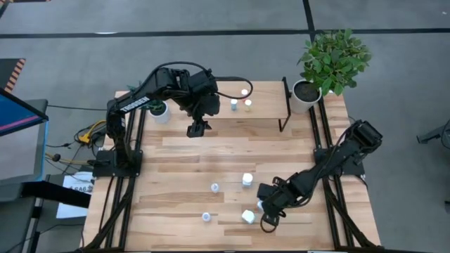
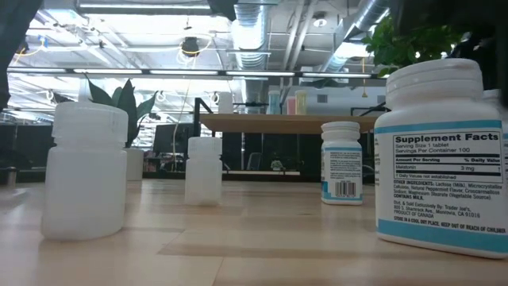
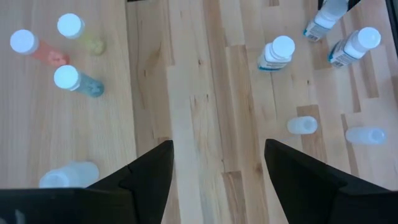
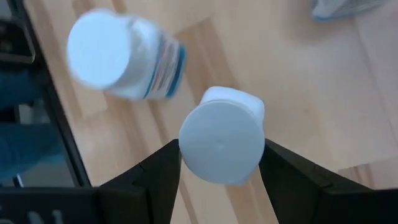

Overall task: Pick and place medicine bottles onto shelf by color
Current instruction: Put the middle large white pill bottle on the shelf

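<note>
My right gripper (image 1: 266,212) is at the table's near right, shut on a blue-labelled white bottle (image 4: 221,143), seen cap-on in the right wrist view. Another blue-labelled bottle (image 4: 118,56) stands beside it. Other white bottles (image 1: 214,187) (image 1: 247,180) (image 1: 206,217) stand on the table. My left gripper (image 1: 198,129) is open and empty, above the table just in front of the shelf (image 1: 267,112). On the shelf stand four bottles: reddish (image 3: 38,48), yellowish (image 3: 82,35), bluish and white (image 3: 79,83). My right gripper pinches the blue-labelled bottle between its two fingers (image 4: 158,177), at two opposite sides of the cap (image 4: 186,155). The fingers come from above, pointing down. The bottle stands upright in the hold. I cannot tell whether its base is on the table.
A leafy plant in a white pot (image 1: 306,95) stands at the shelf's right end, and another white pot (image 1: 160,112) at its left end. The other labelled bottle (image 1: 247,216) stands close to my right gripper. Bare tabletop (image 1: 211,151) lies between the shelf and the bottles.
</note>
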Controlling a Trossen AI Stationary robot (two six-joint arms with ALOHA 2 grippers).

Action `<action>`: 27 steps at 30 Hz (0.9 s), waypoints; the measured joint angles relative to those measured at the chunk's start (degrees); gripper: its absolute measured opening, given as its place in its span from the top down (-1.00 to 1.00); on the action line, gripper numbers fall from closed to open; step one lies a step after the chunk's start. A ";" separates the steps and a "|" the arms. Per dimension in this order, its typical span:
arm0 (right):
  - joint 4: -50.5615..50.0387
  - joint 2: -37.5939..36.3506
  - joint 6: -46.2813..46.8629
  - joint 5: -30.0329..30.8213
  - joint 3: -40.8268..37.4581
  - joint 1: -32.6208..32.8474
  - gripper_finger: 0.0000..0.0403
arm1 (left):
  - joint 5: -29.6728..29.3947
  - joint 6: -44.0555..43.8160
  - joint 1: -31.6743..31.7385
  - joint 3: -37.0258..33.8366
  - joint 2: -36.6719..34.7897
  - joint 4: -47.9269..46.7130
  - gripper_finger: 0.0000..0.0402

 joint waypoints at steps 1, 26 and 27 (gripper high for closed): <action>0.00 0.00 0.40 0.03 0.00 -0.42 -0.16 | 0.00 0.00 0.00 0.00 0.00 0.02 -0.18; -6.52 -0.75 11.28 3.17 0.11 -7.02 0.14 | 0.02 0.00 0.00 0.00 0.00 0.00 -0.18; -6.87 -0.76 11.59 3.17 0.11 -6.81 0.11 | 0.02 0.00 0.00 0.00 0.00 0.00 -0.18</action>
